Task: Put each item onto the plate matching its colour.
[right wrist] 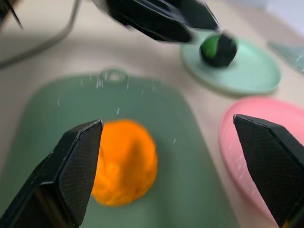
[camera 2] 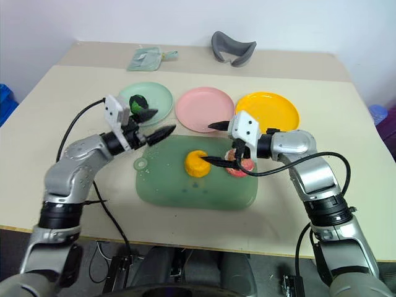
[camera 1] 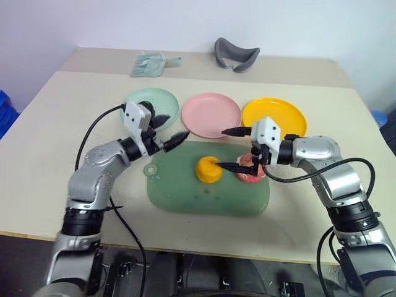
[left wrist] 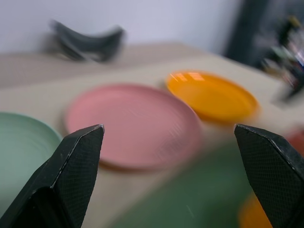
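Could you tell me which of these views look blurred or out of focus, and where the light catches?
Left wrist view: smeared throughout, the pink plate and orange plate streaked, with a bright glare patch on the orange plate's rim. Right wrist view: the orange lump is soft and the left gripper blurred. Head views: evenly lit and sharp, with soft shadows.

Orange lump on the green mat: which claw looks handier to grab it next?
Probably the right claw: open, hovering right beside the orange-yellow rounded toy lump. The left claw, also open, sits by the mint green round plastic plate.
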You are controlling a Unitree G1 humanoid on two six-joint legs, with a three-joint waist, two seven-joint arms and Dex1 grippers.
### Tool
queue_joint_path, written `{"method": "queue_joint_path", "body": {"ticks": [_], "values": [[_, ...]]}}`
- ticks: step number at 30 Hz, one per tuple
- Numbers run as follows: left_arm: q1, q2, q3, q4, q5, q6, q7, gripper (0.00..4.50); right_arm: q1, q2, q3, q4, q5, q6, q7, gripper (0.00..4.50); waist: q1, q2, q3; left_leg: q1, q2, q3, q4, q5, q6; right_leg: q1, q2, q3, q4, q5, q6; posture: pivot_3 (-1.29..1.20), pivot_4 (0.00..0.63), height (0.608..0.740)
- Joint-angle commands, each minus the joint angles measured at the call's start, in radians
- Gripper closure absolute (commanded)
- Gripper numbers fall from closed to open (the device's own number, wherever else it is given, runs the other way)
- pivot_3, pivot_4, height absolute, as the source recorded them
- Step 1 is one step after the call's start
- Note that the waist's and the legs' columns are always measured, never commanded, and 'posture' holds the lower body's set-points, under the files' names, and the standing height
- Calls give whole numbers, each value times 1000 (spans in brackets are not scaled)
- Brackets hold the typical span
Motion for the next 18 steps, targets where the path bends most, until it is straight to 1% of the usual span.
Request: {"method": "queue_joint_path", "body": {"ticks": [1, 5, 9, 10, 13, 18], "values": [[35, 60, 16, -75, -55, 13, -93, 39, -57, 6, 50, -85, -43, 78, -35, 0, 1, 0, 0, 0, 0, 0, 0, 0, 0, 0, 0, 0, 0, 0, 0, 0, 150, 740], [103, 126, 32, -102, -76, -10, -183, 39, -100, 1, 130, -134, -77, 170, -23, 0, 2, 0, 0, 0, 0, 0, 0, 0, 0, 0, 0, 0, 0, 0, 0, 0, 150, 740], [162, 153, 89, -117, -174, 20, -256, 39, -148, -1, 209, -105, -132, 201, 0, 0, 3, 0, 0, 0, 0, 0, 0, 0, 0, 0, 0, 0, 0, 0, 0, 0, 150, 740], [183, 164, 94, -129, -179, 10, -277, 39, -159, 3, 224, -96, -140, 207, 6, 0, 2, 0, 0, 0, 0, 0, 0, 0, 1, 0, 0, 0, 0, 0, 0, 0, 150, 740], [228, 198, 96, -167, -171, -22, -323, 39, -181, 17, 251, -75, -150, 221, 19, 0, -1, 0, 0, 0, 0, 0, 0, 0, 1, 0, -1, 0, 0, 0, 0, 0, 150, 740], [266, 235, 115, -228, -190, -11, -336, 39, -187, 23, 281, -34, -181, 212, 30, 0, 0, 0, 0, 0, 0, 0, 0, -1, 1, 0, -1, 1, 0, 0, 0, 0, 150, 740]]}}
